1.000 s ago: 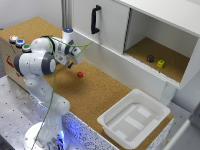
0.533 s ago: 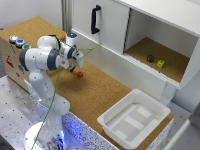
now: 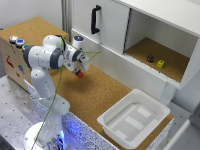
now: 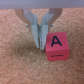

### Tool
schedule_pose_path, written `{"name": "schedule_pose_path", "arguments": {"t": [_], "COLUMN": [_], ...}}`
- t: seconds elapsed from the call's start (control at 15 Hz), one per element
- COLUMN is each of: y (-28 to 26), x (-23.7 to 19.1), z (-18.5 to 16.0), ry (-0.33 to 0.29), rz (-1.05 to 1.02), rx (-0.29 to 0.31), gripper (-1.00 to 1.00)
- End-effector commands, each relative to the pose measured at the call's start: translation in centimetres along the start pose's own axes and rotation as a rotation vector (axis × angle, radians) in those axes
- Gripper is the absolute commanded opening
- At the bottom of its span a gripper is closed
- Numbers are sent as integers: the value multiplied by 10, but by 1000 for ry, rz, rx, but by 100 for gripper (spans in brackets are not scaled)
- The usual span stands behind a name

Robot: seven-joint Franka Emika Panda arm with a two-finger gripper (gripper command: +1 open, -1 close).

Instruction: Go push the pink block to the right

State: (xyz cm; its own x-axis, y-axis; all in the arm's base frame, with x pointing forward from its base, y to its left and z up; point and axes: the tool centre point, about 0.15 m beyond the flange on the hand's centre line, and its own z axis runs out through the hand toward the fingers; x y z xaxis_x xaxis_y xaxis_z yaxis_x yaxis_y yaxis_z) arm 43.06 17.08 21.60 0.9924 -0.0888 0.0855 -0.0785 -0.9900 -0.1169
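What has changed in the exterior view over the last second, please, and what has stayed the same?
The arm has lowered and swung the end effector down to the pink block, now partly hidden behind it in the exterior view. In the wrist view the block sits right beside the closed fingers; nothing is grasped. The white tray, the yellow block and the dark block stayed put.

The tool [image 3: 79, 70] hangs just over the pink block [image 3: 80, 74].
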Motion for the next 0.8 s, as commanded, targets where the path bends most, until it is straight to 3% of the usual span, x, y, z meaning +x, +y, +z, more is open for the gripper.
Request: {"name": "schedule_pose_path", "arguments": {"t": [0.0, 0.2, 0.73], "y": [39, 58, 89], "x": [7, 6, -8], "z": [-4, -11, -6], "ry": [-30, -16, -78], "rz": [4, 12, -38], "rx": [-6, -24, -42], "gripper": [-100, -100, -100]}}
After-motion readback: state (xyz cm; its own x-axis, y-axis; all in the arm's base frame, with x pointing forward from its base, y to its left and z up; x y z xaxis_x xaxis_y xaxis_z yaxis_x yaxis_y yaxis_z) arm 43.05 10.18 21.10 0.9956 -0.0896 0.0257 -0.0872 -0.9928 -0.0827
